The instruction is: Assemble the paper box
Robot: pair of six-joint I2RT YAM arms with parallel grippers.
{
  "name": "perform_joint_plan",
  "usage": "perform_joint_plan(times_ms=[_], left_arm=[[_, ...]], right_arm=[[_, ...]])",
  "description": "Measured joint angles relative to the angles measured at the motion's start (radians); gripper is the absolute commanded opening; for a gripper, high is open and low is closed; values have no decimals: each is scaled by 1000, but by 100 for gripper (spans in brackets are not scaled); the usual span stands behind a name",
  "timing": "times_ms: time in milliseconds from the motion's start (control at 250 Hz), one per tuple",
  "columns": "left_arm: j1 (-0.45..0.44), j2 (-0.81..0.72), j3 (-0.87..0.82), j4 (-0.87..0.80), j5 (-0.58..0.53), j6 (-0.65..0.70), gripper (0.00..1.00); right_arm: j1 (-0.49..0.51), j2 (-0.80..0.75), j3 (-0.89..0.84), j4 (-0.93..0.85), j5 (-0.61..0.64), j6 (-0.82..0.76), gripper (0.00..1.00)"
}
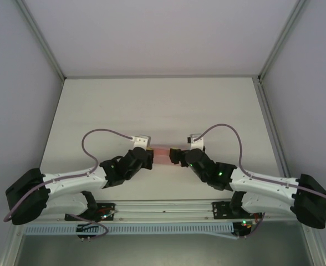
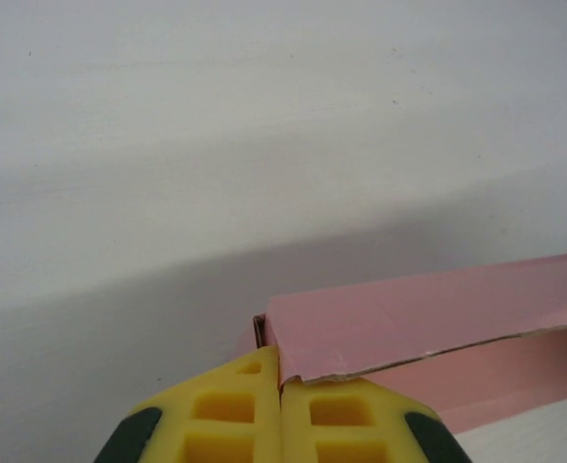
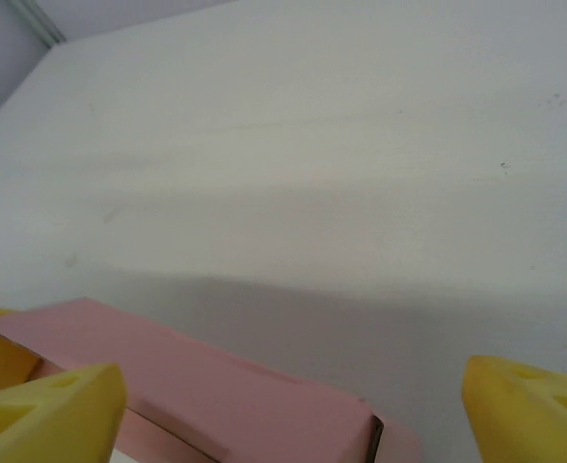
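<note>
The paper box [image 1: 162, 155] is a small salmon-pink card box held up above the white table between my two grippers. In the left wrist view the paper box [image 2: 428, 313] runs off to the right, with a top flap whose edge is slightly ragged. My left gripper [image 2: 281, 371] is shut, its yellow fingers [image 2: 226, 410] pinching that flap's near corner. From above, the left gripper [image 1: 147, 158] sits at the box's left end. My right gripper [image 3: 293, 376] is open wide around the right end of the paper box [image 3: 216, 386], and from above this right gripper [image 1: 177, 157] meets the box there.
Bare white table [image 1: 157, 105] stretches beyond the box to the back wall. Grey side walls and metal frame posts [image 1: 41, 39] bound the workspace. Cables [image 1: 105, 133] loop over both arms.
</note>
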Motion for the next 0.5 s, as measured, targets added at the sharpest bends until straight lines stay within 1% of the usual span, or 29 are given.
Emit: perform_joint_plan(times_ms=[104, 248, 363, 503], left_arm=[[-6, 18, 19, -11, 0, 0, 0], [-15, 31, 39, -34, -5, 0, 0], [-24, 32, 43, -42, -6, 1, 0], [-30, 32, 43, -43, -11, 2, 0]], right_arm=[[-30, -32, 16, -31, -7, 24, 94], [-108, -36, 55, -118, -31, 106, 89], [-160, -32, 47, -163, -65, 158, 79], [-209, -7, -7, -163, -128, 206, 71]])
